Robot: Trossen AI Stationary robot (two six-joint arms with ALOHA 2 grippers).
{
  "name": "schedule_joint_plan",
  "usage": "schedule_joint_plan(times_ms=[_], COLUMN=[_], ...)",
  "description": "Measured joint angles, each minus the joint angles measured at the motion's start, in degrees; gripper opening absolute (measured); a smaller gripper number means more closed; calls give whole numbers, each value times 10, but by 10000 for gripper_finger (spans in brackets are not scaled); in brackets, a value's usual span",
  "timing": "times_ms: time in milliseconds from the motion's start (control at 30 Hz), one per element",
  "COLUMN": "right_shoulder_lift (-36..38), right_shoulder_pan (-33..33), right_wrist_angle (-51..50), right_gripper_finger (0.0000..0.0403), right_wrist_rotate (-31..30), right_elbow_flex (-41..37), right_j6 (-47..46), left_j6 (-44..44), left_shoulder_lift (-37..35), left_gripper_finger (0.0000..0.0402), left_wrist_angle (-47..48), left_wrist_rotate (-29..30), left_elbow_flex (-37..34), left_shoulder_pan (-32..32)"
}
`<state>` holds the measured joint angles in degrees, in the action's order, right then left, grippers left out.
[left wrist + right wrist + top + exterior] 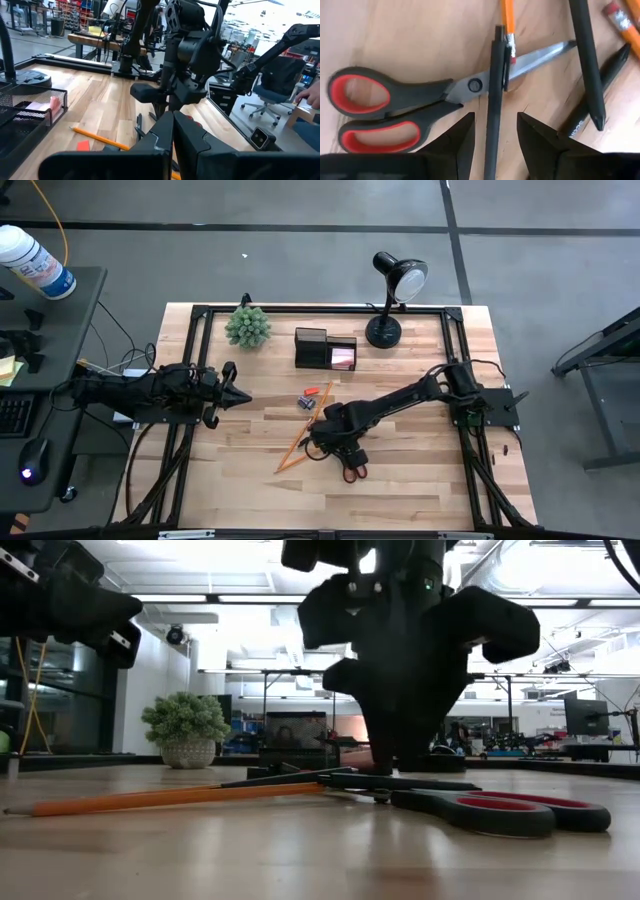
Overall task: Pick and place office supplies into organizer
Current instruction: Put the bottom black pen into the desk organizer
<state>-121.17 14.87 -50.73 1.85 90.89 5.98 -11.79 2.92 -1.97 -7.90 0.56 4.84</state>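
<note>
My right gripper is open and low over the table's middle. Its fingers stand on either side of a black pen without touching it. The pen lies across the red-handled scissors, which lie flat on the table. Orange pencils and two more black pens lie beside them. Small orange and dark bits lie farther back. The black organizer stands near the far edge, with the pink sticky pad in its lower compartment. My left gripper is shut and held above the table's left side.
A green spiky plant ball and a black desk lamp stand at the far edge on either side of the organizer. A black frame runs round the table's edge. Bare wood lies along the near side.
</note>
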Motion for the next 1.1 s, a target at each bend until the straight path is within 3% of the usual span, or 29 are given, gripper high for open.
schedule_joint_plan(times_ms=[1100], right_shoulder_lift=[-1], right_shoulder_pan=[0], right_wrist_angle=[26], right_gripper_finger=[138], right_wrist_rotate=[3], right_elbow_flex=[-18], right_j6=[-10], left_j6=[12], left_shoulder_lift=[0], left_gripper_finger=[1], left_wrist_angle=[-1], left_wrist_rotate=[0], left_elbow_flex=[0], left_shoulder_pan=[0])
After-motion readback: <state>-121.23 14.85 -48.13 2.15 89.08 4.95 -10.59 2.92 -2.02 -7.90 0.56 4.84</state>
